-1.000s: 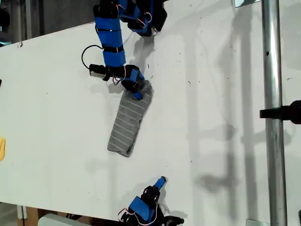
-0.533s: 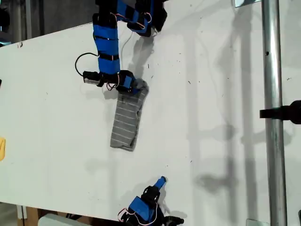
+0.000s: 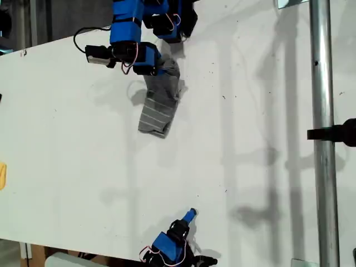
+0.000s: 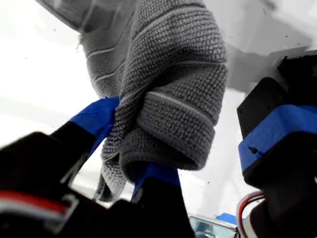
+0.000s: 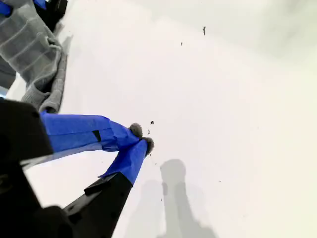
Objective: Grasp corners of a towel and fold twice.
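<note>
- While my first gripper (image 3: 161,65) works near the top of the exterior view, left of centre, its blue jaws are clamped on a bunched end of the towel (image 3: 158,105), so the cloth hangs from that pinch and trails down toward the middle of the frame.
- In the first wrist view the towel (image 4: 163,89) fills the centre of the picture, a thick rolled fold with a white stripe wedged between the blue fingertips (image 4: 96,119); I judge the grip is on doubled fabric, not one clean corner.
- The narrow strip shape suggests the cloth is already folded lengthwise, and lifting one end looks like the way to carry it over for the second fold.
- The lower end of the towel sits on the white table (image 3: 250,139), which should keep it anchored while the top end is carried.
- My second gripper (image 3: 191,213) sits low in the exterior view, just right of centre bottom, well apart from the cloth.
- In the second wrist view its tips (image 5: 141,139) are pressed together on nothing, parked over bare table; the towel (image 5: 29,54) shows only in the upper left of that frame.
- A metal pole (image 3: 322,133) runs down the exterior view's right side.
- No brand, label or readable writing shows anywhere.
</note>
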Action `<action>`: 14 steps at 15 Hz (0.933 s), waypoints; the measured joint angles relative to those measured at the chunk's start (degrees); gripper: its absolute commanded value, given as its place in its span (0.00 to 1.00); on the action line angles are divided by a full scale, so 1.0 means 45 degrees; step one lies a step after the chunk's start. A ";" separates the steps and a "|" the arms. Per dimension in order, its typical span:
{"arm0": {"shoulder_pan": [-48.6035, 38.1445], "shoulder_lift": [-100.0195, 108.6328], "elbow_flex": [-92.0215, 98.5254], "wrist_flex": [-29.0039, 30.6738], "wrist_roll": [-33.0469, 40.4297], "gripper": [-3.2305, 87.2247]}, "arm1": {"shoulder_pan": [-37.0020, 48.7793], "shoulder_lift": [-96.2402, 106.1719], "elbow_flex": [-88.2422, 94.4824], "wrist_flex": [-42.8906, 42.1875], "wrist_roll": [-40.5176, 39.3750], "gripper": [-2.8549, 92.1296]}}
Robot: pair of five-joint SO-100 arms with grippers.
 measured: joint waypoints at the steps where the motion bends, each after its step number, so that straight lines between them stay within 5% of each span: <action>1: 0.0000 0.0000 0.0000 0.0000 -0.0078 0.01 | 0.0215 -0.0273 -0.0684 0.0000 -0.0215 0.03; 5: 0.0000 0.0000 0.0000 0.0000 -0.0234 0.01 | 0.1445 -0.5293 -0.1660 -0.4590 -0.2617 0.03; 7: 0.0000 0.0000 0.0000 0.0000 -0.0273 0.01 | 0.1875 -0.8398 -0.2441 -0.6738 -0.3262 0.15; 14: 0.0000 0.0020 0.0059 0.0000 -0.0430 0.03 | 0.3633 -0.7773 -0.4941 -0.9277 -0.4297 0.43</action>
